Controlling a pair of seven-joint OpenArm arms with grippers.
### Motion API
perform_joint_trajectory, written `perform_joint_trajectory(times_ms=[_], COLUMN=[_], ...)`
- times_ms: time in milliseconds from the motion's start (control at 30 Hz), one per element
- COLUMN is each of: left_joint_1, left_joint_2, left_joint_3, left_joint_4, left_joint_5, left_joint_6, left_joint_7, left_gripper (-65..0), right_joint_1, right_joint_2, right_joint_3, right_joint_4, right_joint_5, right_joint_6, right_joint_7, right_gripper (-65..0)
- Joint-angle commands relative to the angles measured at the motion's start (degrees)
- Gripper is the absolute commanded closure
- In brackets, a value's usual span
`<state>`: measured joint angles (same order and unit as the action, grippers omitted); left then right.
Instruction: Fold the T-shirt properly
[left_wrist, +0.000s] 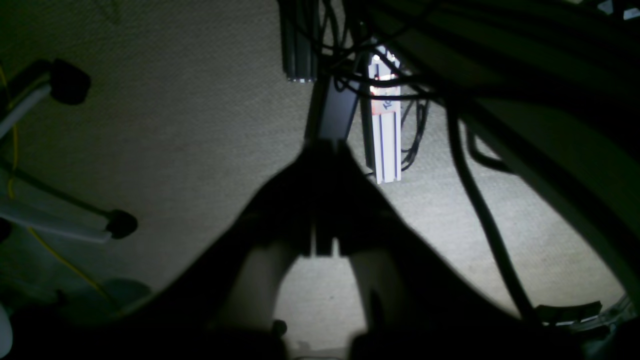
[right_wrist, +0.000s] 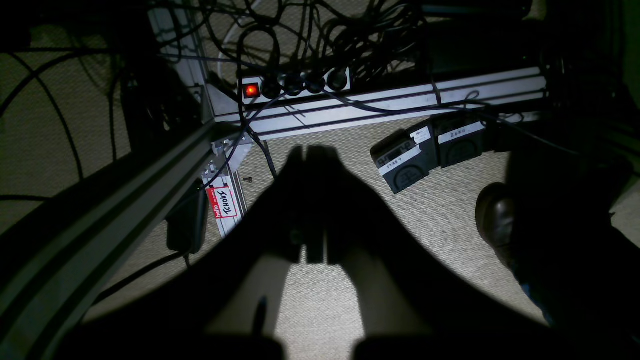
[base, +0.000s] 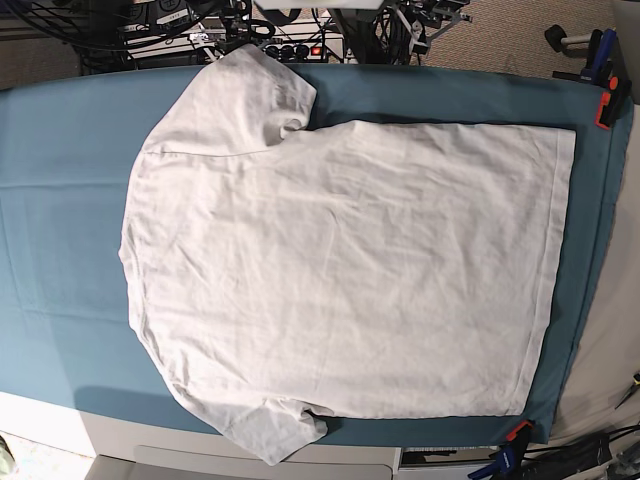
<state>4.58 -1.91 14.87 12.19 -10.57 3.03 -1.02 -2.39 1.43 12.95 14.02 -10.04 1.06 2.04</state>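
- The T-shirt (base: 340, 270) lies flat and unfolded on the teal cloth sheet (base: 60, 250) covering the table, seen from the base view.
- Its shoulders and neck end point to the left of that view; the straight bottom hem runs down the right side.
- One short sleeve reaches up toward the far table edge, the other hangs toward the near edge; both lie spread out.
- Fabric is lightly wrinkled all over, no print visible.
- The sheet shows bare on the left, along the top, and as a narrow strip on the right and bottom.
- Parts of both arms appear at the top edge of the base view; nothing touches the shirt.
- Left gripper (left_wrist: 322, 150): seen from its wrist camera as a dark silhouette, fingertips pressed together, nothing between them. It hangs below table level over beige carpet (left_wrist: 175, 125), with an aluminium frame leg (left_wrist: 387, 130) and black cables (left_wrist: 480, 200) behind it.
- Right gripper (right_wrist: 307, 152): also a dark silhouette, jaws closed tight and empty. Beyond it on the carpet stand two labelled black foot pedals (right_wrist: 430, 155), a power strip (right_wrist: 295, 85) with a lit red switch, and aluminium rails (right_wrist: 390, 105).
- A dark shoe (right_wrist: 495, 215) shows at the right of that wrist view.
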Motion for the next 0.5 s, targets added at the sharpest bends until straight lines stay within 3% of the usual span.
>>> perform_joint_trajectory(times_ms=[0, 467], left_joint_1=[0.2, 0.4], left_joint_2=[0.0, -0.2], left_joint_3=[0.0, 0.0], left_joint_4=[0.4, 1.6], left_joint_5=[-0.1, -0.1], left_joint_6=[0.2, 0.2], left_joint_7=[-0.3, 0.2], left_gripper=[0.0, 0.0], right_joint_1=[0.2, 0.2], right_joint_2=[0.3, 0.3], right_joint_3=[-0.1, -0.1], right_joint_4=[0.5, 0.6], right_joint_5=[0.1, 0.0], right_joint_6=[-0.2, -0.3], right_joint_7=[1.0, 0.9], right_gripper=[0.0, 0.0])
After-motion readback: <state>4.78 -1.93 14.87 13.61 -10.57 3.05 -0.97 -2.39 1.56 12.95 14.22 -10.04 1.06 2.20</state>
